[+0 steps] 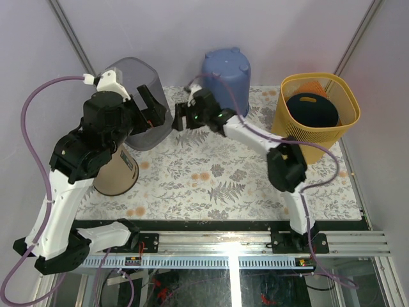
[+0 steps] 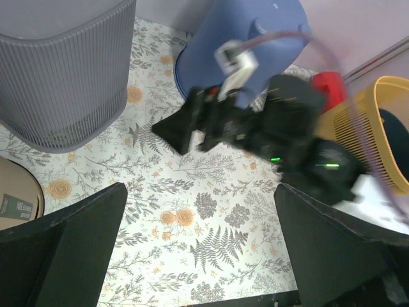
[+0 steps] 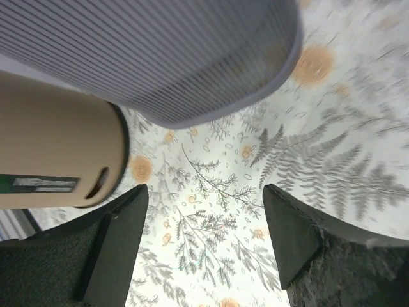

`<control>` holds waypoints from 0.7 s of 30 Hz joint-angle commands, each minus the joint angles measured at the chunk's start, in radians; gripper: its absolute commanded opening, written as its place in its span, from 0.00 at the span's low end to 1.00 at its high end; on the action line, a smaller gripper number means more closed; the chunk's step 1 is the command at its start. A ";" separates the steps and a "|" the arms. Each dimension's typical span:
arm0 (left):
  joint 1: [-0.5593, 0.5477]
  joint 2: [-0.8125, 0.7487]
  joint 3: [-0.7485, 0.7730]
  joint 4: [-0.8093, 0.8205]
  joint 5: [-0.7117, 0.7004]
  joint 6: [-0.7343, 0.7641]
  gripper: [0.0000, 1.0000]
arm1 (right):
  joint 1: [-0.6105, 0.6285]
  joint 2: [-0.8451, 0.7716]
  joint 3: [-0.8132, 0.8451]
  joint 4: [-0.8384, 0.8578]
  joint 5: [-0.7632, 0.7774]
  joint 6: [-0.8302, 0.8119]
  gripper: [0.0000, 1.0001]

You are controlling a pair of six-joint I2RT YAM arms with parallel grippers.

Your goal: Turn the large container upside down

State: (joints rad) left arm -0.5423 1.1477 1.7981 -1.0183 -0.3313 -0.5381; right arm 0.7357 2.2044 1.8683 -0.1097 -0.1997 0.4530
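Note:
The large container [image 1: 131, 80] is a grey ribbed bin standing on the floral cloth at the back left. It also shows in the left wrist view [image 2: 61, 70] and fills the top of the right wrist view [image 3: 160, 51]. I cannot tell which of its ends faces up. My left gripper [image 1: 153, 107] hangs open in front of the bin, with only cloth between its fingers [image 2: 199, 192]. My right gripper [image 1: 182, 110] faces the bin from the right, close to the left one. It is open and empty [image 3: 204, 190], a little apart from the bin's wall.
A tan cylinder [image 1: 116, 171] stands in front of the bin, also seen in the right wrist view [image 3: 51, 153]. A blue bucket [image 1: 227, 70] stands upside down at the back centre. A yellow basket [image 1: 284, 125] holding a dark blue item stands at the back right.

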 commanded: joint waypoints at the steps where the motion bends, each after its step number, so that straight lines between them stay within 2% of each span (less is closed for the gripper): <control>1: 0.005 0.013 -0.038 0.071 0.032 0.006 0.99 | -0.056 -0.297 0.038 -0.158 0.081 -0.082 0.79; 8: 0.005 0.059 -0.084 0.113 0.069 0.040 0.99 | -0.202 -0.430 0.211 -0.499 0.214 -0.110 0.77; 14: 0.005 0.090 -0.120 0.181 0.132 0.061 1.00 | -0.309 -0.429 0.373 -0.701 0.347 -0.137 0.76; 21: 0.007 0.121 -0.141 0.220 0.184 0.085 1.00 | -0.426 -0.508 0.292 -0.756 0.462 -0.127 0.74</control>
State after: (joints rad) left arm -0.5419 1.2629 1.6733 -0.8845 -0.1970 -0.4938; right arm 0.3630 1.7519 2.2021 -0.7879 0.1661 0.3412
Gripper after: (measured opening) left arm 0.997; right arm 0.742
